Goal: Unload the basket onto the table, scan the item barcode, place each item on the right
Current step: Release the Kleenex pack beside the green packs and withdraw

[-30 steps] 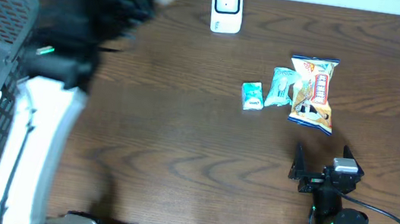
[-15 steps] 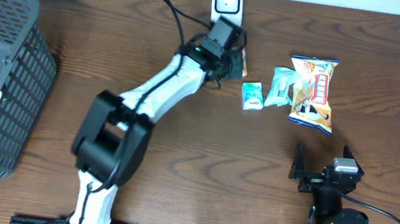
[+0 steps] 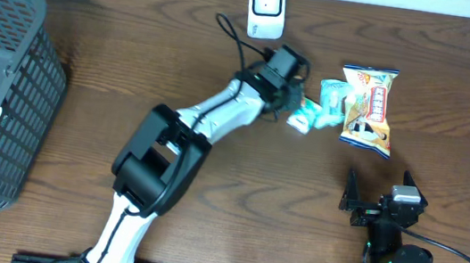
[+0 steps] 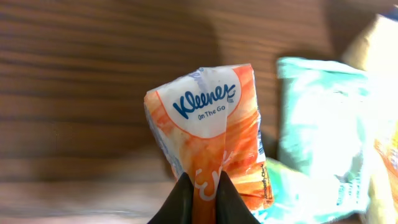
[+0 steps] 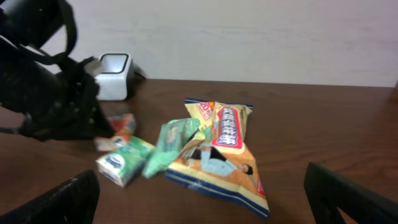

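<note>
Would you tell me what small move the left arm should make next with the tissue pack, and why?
Probably lower it a little and open the fingers. The left gripper is shut on the Kleenex pack, which hangs beside the teal packets and the chip bag, away from the scanner. That holds only if the scan registered, which cannot be seen.

The tissue pack (image 4: 208,130) is glossy crinkled plastic, the table (image 3: 235,203) matt wood-grain.

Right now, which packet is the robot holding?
The orange Kleenex pack, pinched in the left gripper. The teal packets and snack bag lie on the table.
</note>
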`<action>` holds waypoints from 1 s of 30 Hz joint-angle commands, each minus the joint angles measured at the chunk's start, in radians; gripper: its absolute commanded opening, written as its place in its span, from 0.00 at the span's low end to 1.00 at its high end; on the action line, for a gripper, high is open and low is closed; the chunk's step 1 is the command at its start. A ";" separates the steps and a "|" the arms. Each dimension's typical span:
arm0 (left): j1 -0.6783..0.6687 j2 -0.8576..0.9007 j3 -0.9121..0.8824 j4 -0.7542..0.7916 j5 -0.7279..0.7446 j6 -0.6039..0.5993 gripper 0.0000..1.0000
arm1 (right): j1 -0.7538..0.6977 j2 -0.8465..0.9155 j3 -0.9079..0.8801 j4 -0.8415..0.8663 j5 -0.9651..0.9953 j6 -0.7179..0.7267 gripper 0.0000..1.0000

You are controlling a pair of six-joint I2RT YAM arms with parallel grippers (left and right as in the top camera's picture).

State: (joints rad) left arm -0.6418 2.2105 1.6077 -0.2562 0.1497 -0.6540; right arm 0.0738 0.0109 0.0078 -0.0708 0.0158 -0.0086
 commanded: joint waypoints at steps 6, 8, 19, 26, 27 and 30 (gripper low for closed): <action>-0.085 0.003 0.008 0.107 -0.048 0.028 0.43 | -0.003 -0.005 -0.003 -0.003 0.004 -0.007 0.99; -0.072 -0.003 0.008 0.108 -0.048 0.056 0.47 | -0.003 -0.005 -0.003 -0.003 0.004 -0.007 0.99; 0.129 -0.282 0.009 0.048 -0.047 0.175 0.76 | -0.003 -0.005 -0.003 -0.003 0.004 -0.007 0.99; 0.448 -0.604 0.009 -0.052 -0.060 0.251 0.76 | -0.003 -0.005 -0.003 -0.003 0.004 -0.007 0.99; 0.504 -0.637 0.009 -0.067 -0.066 0.251 0.77 | -0.003 -0.005 -0.003 -0.003 0.004 -0.007 0.99; 0.690 -0.716 0.009 -0.111 -0.073 0.250 0.77 | -0.003 -0.005 -0.003 -0.003 0.004 -0.007 0.99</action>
State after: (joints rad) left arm -0.1135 1.5600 1.6081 -0.3290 0.1047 -0.4377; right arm 0.0738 0.0109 0.0078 -0.0708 0.0158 -0.0086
